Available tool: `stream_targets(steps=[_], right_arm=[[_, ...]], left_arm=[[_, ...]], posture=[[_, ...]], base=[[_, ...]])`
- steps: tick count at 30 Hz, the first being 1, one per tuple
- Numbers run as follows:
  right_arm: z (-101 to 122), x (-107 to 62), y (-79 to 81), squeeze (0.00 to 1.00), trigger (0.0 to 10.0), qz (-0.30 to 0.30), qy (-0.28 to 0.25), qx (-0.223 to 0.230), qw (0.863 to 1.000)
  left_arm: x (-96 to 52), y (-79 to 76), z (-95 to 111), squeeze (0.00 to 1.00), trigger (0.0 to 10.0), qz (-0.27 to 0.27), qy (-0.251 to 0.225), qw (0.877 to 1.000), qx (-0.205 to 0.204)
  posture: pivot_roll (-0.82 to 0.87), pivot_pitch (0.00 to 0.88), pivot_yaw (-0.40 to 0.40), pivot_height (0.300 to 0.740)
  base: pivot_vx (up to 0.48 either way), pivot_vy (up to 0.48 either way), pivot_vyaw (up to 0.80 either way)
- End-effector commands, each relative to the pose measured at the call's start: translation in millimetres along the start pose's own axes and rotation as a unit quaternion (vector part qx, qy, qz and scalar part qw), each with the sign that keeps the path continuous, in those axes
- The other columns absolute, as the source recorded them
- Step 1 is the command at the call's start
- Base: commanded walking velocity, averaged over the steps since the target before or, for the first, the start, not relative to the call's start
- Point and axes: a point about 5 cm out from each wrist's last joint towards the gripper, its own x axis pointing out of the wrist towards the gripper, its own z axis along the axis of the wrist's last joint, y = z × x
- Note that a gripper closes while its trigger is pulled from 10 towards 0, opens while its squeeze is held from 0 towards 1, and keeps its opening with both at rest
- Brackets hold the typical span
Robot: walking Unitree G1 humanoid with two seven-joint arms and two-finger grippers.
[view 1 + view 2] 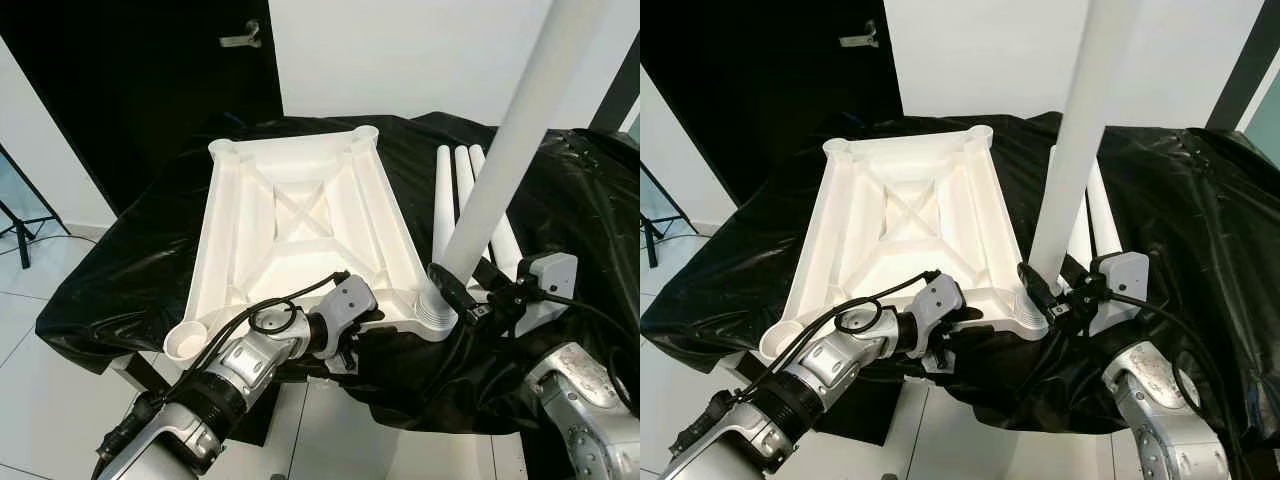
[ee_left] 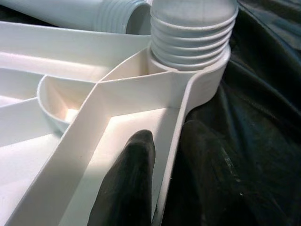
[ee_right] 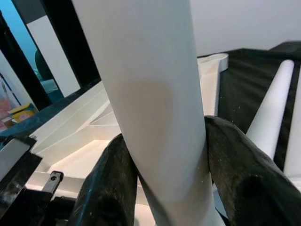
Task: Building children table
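The white table top [image 1: 300,210] lies upside down on a black-draped surface. A white leg [image 1: 500,170] stands upright in its near right corner socket, threaded end [image 2: 193,33] partly seated. My right gripper [image 1: 455,290] is shut on this leg just above the socket, one finger [image 3: 108,188] on each side. My left gripper [image 1: 350,335] is shut on the table top's near rim [image 2: 174,141] beside that socket, one finger [image 2: 131,183] inside and the other outside. The near left socket [image 1: 187,343] holds nothing.
Three spare white legs [image 1: 445,200] lie side by side on the black cloth [image 1: 580,190] to the right of the top. A black door [image 1: 150,90] stands behind, a tripod foot [image 1: 20,230] at far left, tiled floor [image 1: 40,400] below.
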Motion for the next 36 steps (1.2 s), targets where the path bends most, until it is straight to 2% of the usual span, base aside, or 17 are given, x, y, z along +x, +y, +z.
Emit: stream_targets(steps=[1,2,4,6,12,14,15,17,20,26,30,36], right_arm=[[-26.9,-1.5,2.9,0.00,10.0,0.003,0.079,0.062,0.995],[-26.9,-1.5,2.9,0.00,10.0,0.003,0.079,0.062,0.995],[-33.9,-0.3,-2.2,0.00,10.0,-0.015,0.112,0.083,0.990],[-31.1,2.5,-4.2,0.00,10.0,-0.016,0.115,0.100,0.988],[-18.6,11.2,-4.7,0.00,10.0,0.013,0.139,0.102,0.985],[-20.8,10.5,-4.1,0.00,10.0,0.022,0.160,0.098,0.982],[-29.3,7.2,-2.2,0.00,10.0,0.040,0.205,0.090,0.974],[-38.3,3.5,-0.8,0.00,10.0,0.051,0.241,0.086,0.965],[-44.8,2.1,-0.3,0.00,10.0,0.054,0.266,0.086,0.959],[-46.3,7.5,-0.8,0.00,10.0,0.051,0.283,0.105,0.952],[-42.7,13.7,1.2,0.00,10.0,0.055,0.285,0.141,0.947],[-40.1,16.0,0.3,0.00,10.0,0.053,0.282,0.158,0.945]], left_arm=[[5.0,-6.9,-2.2,0.00,10.0,-0.043,0.013,0.999,0.015],[5.0,-6.9,-2.2,0.00,10.0,-0.043,0.013,0.999,0.015],[4.5,-4.6,-2.8,0.00,10.0,-0.034,0.011,0.999,0.015],[4.9,-3.8,-2.7,0.00,10.0,-0.032,0.009,0.999,0.016],[6.7,-2.9,-2.7,0.00,10.0,-0.031,0.006,0.999,0.020],[6.8,-2.7,-2.5,0.00,10.0,-0.030,0.004,0.999,0.019],[7.1,-2.1,-2.4,0.00,10.0,-0.027,0.003,0.999,0.018],[7.5,-1.8,-2.6,0.00,10.0,-0.025,0.002,1.000,0.018],[8.2,-2.3,-2.9,0.00,10.0,-0.025,0.002,1.000,0.019],[8.7,-2.3,-3.5,0.00,10.0,-0.021,-0.001,1.000,0.020],[7.7,-3.0,-4.9,0.00,10.0,-0.020,-0.002,1.000,0.020],[7.2,-3.6,-6.1,0.00,10.0,-0.019,-0.002,1.000,0.019]], posture=[[0.11,0.000,0.044,0.740],[0.11,0.000,0.044,0.740],[0.11,0.000,0.043,0.740],[0.11,0.000,0.042,0.740],[0.12,0.000,0.036,0.740],[0.12,0.000,0.032,0.740],[0.12,0.000,0.028,0.740],[0.12,0.000,0.026,0.740],[0.12,0.000,0.023,0.740],[0.13,0.000,0.019,0.740],[0.13,0.000,0.015,0.740],[0.14,0.000,0.012,0.740]], base=[[0.000,0.000,0.00],[0.000,0.000,0.00],[0.000,0.000,0.00],[0.000,0.000,0.00],[0.000,0.000,0.00],[0.000,0.000,0.00],[0.000,0.000,0.00],[0.000,0.000,0.00],[0.000,0.000,0.00],[0.000,0.000,0.00],[0.000,0.000,0.00],[0.000,0.000,0.00]])
